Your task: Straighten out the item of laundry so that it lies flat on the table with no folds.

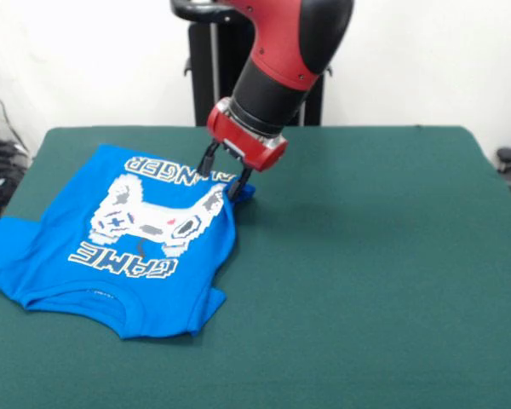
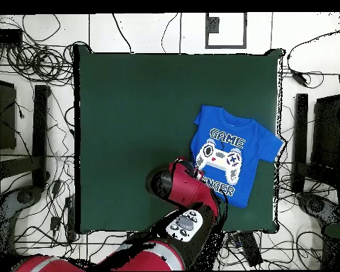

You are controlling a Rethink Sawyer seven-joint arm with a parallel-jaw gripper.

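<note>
While the shirt (image 1: 128, 247) lies print-up at the table's (image 1: 366, 281) left side, the gripper (image 1: 224, 176) is open just above its right edge. That edge bunches up; one sleeve hangs past the table's left edge.

blue t-shirt (image 1: 145, 247) print-up on green table (image 1: 366, 273), hem corner bunched

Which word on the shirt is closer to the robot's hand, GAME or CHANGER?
CHANGER. It runs along the T-shirt's edge beside the hand, while GAME sits beyond the controller picture.
</note>
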